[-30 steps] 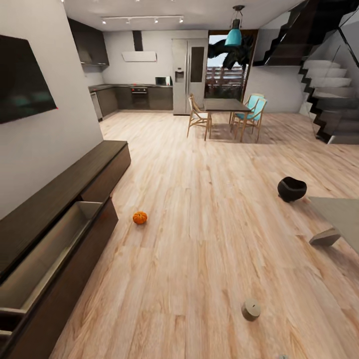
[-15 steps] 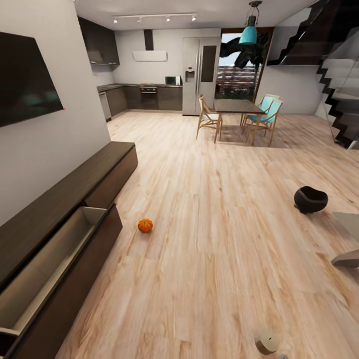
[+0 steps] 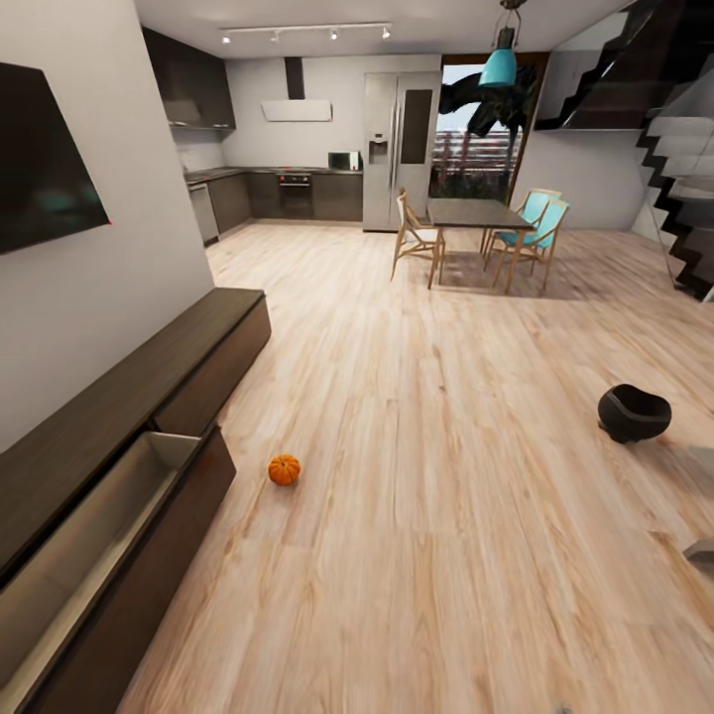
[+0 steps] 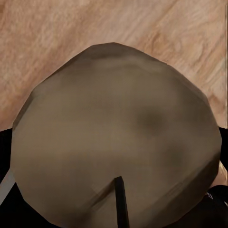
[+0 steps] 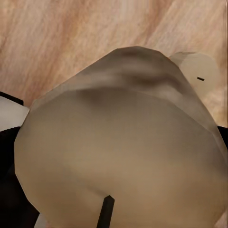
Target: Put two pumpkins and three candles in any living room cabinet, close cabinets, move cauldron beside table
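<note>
Saw 1 pumpkin (image 3: 284, 469) lying on the plank floor (image 3: 446, 516), just beside the long dark cabinet (image 3: 119, 416) and near the front corner of its pulled-out drawer (image 3: 89, 535), pale inside. Found the black cauldron (image 3: 634, 413) well apart from it, across the floor on the right. In the left wrist view, met a beige candle (image 4: 114, 137) pressed close to the lens, dark wick showing. Same in the right wrist view: a large candle (image 5: 123, 142) up close, with a smaller pale candle (image 5: 197, 71) on the floor beyond. Could not tell whether the left gripper or the right gripper was clenched or released, fingers hidden
</note>
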Controlling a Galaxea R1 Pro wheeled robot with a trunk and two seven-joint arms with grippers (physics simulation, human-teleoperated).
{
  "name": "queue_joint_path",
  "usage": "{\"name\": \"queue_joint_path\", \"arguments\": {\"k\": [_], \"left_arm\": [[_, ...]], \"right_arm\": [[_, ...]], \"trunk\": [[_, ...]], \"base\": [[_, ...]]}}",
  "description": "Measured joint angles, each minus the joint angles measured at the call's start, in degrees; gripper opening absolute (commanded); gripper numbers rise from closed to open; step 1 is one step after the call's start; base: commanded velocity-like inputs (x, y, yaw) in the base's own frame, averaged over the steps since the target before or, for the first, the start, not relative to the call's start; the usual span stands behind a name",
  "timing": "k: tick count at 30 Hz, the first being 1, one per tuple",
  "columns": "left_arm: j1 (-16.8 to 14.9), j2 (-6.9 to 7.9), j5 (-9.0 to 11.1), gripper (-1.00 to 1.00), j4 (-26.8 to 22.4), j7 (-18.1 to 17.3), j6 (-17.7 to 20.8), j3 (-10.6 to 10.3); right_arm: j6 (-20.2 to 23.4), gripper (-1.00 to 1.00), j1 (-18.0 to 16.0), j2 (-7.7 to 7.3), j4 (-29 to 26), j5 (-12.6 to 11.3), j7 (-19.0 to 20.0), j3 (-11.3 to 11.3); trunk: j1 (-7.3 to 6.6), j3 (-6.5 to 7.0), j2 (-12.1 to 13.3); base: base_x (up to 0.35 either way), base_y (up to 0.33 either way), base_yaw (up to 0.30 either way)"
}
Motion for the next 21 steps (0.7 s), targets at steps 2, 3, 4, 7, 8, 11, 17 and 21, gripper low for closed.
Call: {"name": "queue_joint_path", "arguments": {"k": [2, 3, 4, 7, 8, 11, 17, 21], "left_arm": [[0.0, 0.00, 0.0, -1.00, 0.0, 0.0, 0.0, 0.0], [0.0, 0.00, 0.0, -1.00, 0.0, 0.0, 0.0, 0.0], [0.0, 0.00, 0.0, -1.00, 0.0, 0.0, 0.1, 0.0], [0.0, 0.00, 0.0, -1.00, 0.0, 0.1, 0.1, 0.0], [0.0, 0.00, 0.0, -1.00, 0.0, 0.1, 0.1, 0.0], [0.0, 0.00, 0.0, -1.00, 0.0, 0.1, 0.1, 0.0], [0.0, 0.00, 0.0, -1.00, 0.0, 0.1, 0.1, 0.0], [0.0, 0.00, 0.0, -1.00, 0.0, 0.1, 0.1, 0.0]], "right_arm": [[0.0, -1.00, 0.0, 0.00, 0.0, 0.0, 0.0, 0.0], [0.0, -1.00, 0.0, 0.00, 0.0, 0.0, 0.0, 0.0], [0.0, -1.00, 0.0, 0.00, 0.0, 0.0, 0.0, 0.0], [0.0, -1.00, 0.0, 0.00, 0.0, 0.0, 0.0, 0.0], [0.0, -1.00, 0.0, 0.00, 0.0, 0.0, 0.0, 0.0], [0.0, -1.00, 0.0, 0.00, 0.0, 0.0, 0.0, 0.0], [0.0, -1.00, 0.0, 0.04, 0.0, 0.1, 0.0, 0.0], [0.0, -1.00, 0.0, 0.00, 0.0, 0.0, 0.0, 0.0]], "trunk": [[0.00, 0.00, 0.0], [0.00, 0.00, 0.0], [0.00, 0.00, 0.0], [0.00, 0.00, 0.0], [0.00, 0.00, 0.0], [0.00, 0.00, 0.0], [0.00, 0.00, 0.0], [0.00, 0.00, 0.0]], "base": [[0.337, 0.000, 0.000], [0.337, 0.000, 0.000], [0.337, 0.000, 0.000], [0.337, 0.000, 0.000], [0.337, 0.000, 0.000], [0.337, 0.000, 0.000], [0.337, 0.000, 0.000], [0.337, 0.000, 0.000]]}}
